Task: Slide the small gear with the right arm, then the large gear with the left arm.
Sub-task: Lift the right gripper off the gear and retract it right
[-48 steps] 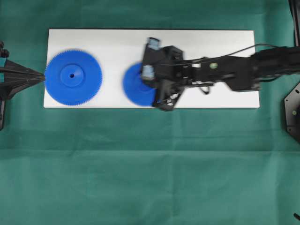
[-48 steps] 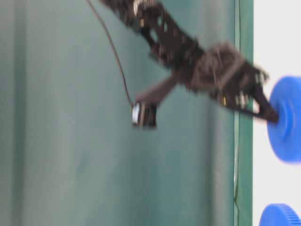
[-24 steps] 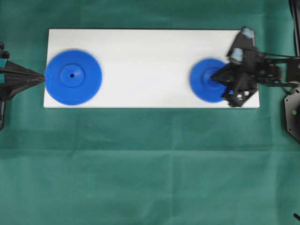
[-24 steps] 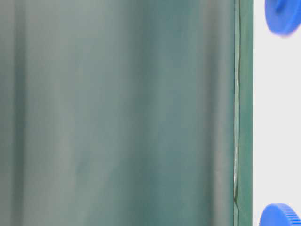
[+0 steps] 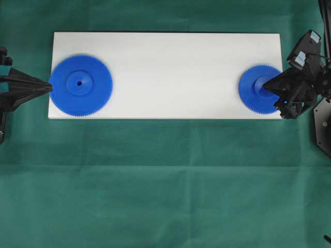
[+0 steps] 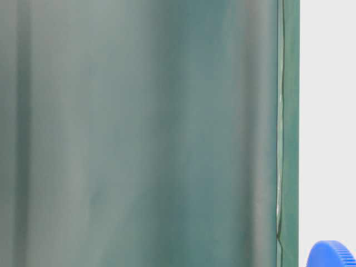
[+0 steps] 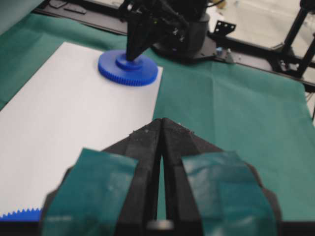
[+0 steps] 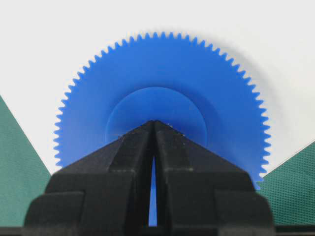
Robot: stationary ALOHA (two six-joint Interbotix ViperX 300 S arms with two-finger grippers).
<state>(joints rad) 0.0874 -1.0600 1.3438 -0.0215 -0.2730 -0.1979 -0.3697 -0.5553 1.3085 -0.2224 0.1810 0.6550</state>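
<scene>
where the white board (image 5: 165, 72) lies on green cloth (image 5: 165, 181), we count two gears and two grippers: small gear (image 5: 258, 89) at its right end under the clenched right gripper (image 5: 265, 87), large gear (image 5: 81, 84) left, beside the clenched left gripper (image 5: 49, 86); the right wrist view shows tips on the hub.

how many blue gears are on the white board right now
2. The large gear lies flat at the board's left end, with the shut left gripper at its outer rim. The small gear lies at the right end, the shut right gripper resting on its hub.
</scene>
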